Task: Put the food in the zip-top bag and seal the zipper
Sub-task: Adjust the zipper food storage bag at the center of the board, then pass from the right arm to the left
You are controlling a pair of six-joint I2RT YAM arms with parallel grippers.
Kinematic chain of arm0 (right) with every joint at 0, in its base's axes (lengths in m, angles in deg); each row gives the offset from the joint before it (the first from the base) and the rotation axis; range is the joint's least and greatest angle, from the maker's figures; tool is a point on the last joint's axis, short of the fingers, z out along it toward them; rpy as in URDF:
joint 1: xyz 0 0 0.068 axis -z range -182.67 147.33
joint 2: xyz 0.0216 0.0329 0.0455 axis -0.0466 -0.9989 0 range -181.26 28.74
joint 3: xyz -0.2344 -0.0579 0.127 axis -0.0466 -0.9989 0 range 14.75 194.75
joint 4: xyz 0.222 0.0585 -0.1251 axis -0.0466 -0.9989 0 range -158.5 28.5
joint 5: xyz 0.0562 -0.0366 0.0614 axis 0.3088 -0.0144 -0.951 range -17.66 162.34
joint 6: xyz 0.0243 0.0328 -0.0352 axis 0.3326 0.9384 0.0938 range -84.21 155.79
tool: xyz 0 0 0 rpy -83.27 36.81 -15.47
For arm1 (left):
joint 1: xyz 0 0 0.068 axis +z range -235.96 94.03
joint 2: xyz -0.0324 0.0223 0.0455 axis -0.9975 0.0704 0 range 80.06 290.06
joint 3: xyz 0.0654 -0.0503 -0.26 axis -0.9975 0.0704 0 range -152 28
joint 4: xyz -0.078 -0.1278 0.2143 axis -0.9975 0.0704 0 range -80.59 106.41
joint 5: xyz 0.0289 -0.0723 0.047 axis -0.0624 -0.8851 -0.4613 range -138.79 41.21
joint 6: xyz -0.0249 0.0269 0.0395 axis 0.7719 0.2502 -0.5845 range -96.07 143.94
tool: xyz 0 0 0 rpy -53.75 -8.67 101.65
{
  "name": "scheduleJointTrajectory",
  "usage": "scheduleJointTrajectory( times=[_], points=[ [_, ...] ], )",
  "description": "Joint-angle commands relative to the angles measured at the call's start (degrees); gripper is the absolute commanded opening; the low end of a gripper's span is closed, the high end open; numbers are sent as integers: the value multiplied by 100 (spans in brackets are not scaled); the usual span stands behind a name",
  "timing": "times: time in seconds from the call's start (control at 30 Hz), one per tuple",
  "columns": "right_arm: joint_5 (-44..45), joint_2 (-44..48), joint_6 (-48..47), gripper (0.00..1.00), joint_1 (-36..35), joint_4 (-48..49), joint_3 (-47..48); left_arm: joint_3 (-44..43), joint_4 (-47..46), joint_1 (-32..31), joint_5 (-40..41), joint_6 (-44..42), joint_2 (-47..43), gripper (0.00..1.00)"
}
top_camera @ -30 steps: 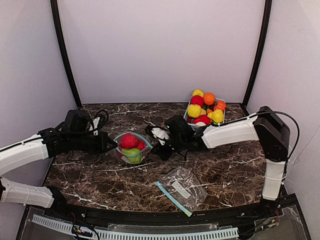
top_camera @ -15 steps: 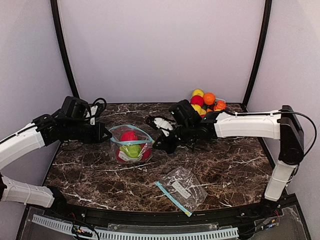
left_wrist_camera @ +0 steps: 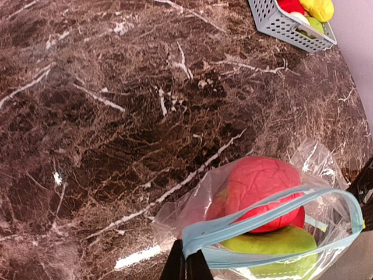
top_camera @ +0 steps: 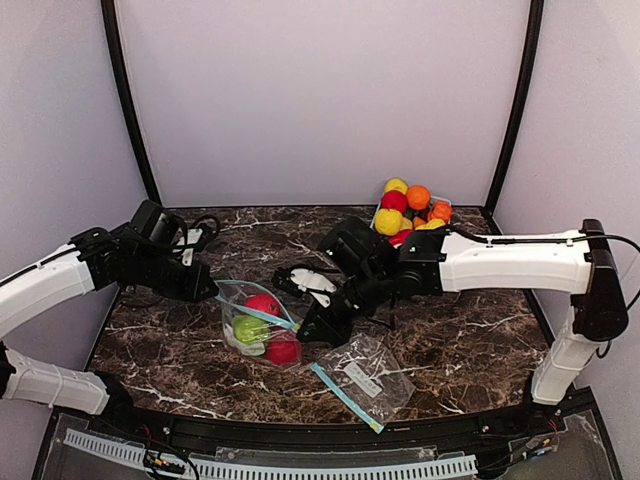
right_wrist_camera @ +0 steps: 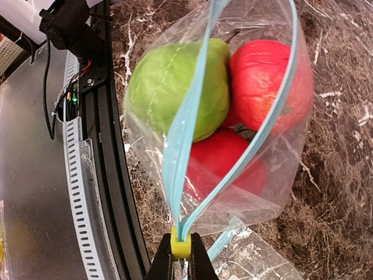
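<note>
The clear zip-top bag (top_camera: 258,325) with a blue zipper strip hangs stretched between both grippers, just above the marble table. Its mouth gapes open. Inside are pieces of the food: two red fruits (right_wrist_camera: 268,81) and a green one (right_wrist_camera: 175,87). My left gripper (top_camera: 212,293) is shut on the zipper's left end (left_wrist_camera: 192,245). My right gripper (right_wrist_camera: 180,259) is shut on the yellow slider (right_wrist_camera: 180,245) at the other end, toward the table's near edge. The left wrist view shows a red fruit (left_wrist_camera: 262,189) resting on the green one (left_wrist_camera: 274,245).
A light-blue slatted basket (left_wrist_camera: 280,26) stands at the back right, holding more red, yellow and orange fruits (top_camera: 405,205). A second, empty zip-top bag (top_camera: 365,375) lies flat near the front edge, just right of my right gripper. The black frame rail (right_wrist_camera: 111,175) runs close by.
Both grippers have carried the bag toward the near edge and pulled it out lengthwise. The right gripper swung down and left to the front; the fruits have shifted inside.
</note>
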Motion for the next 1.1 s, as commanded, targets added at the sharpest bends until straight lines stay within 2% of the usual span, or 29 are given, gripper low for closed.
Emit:
scheduleJointTrajectory(
  times=[0.0,0.23,0.3,0.33,0.47,0.53,0.6,0.83,1.07],
  points=[
    [-132,-49,348,0,11,306,-189,568,-191,56,-235,178,-318,1],
    [-270,-236,328,0,15,603,-78,889,-129,56,-302,235,-546,3],
    [-298,-248,304,0,23,651,-92,872,-94,56,-241,206,-643,16],
    [-336,-238,300,0,23,674,-103,832,-83,56,-203,165,-669,28],
    [-691,-146,295,0,107,939,-278,500,87,56,-93,-176,-780,57],
    [-935,-113,295,0,166,1051,-361,235,243,56,-66,-465,-802,67],
    [-1145,-91,278,0,239,1105,-405,-13,396,56,-131,-780,-846,72],
    [-1456,-8,200,0,413,1095,-554,-173,-163,-145,-1236,-1535,-1025,77],
    [-1311,178,310,0,487,1118,-741,153,-1398,-1244,-1688,-1571,-659,77]
  ],
)
